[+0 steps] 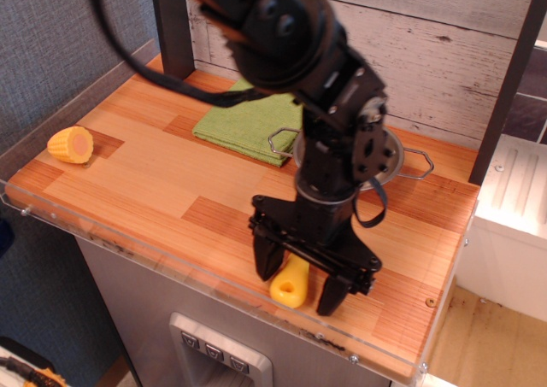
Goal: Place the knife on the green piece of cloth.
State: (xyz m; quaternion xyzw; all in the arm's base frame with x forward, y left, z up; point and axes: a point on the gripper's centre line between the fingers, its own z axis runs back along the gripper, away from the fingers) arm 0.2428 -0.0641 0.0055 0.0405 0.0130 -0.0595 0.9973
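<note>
The knife's yellow handle [291, 283] lies on the wooden table near the front edge. Its blade is hidden under my black gripper [300, 279]. The gripper is low over the knife, open, with one finger on each side of the handle; I cannot tell whether the fingers touch it. The green piece of cloth [242, 119] lies flat at the back of the table, behind the arm and partly covered by it, well apart from the knife.
A steel bowl [395, 158] with wire handles sits behind the gripper, right of the cloth. A yellow corn-cob piece [70, 144] lies at the left. A clear plastic lip [171, 259] runs along the table's front edge. A dark post [171, 28] stands at the back left.
</note>
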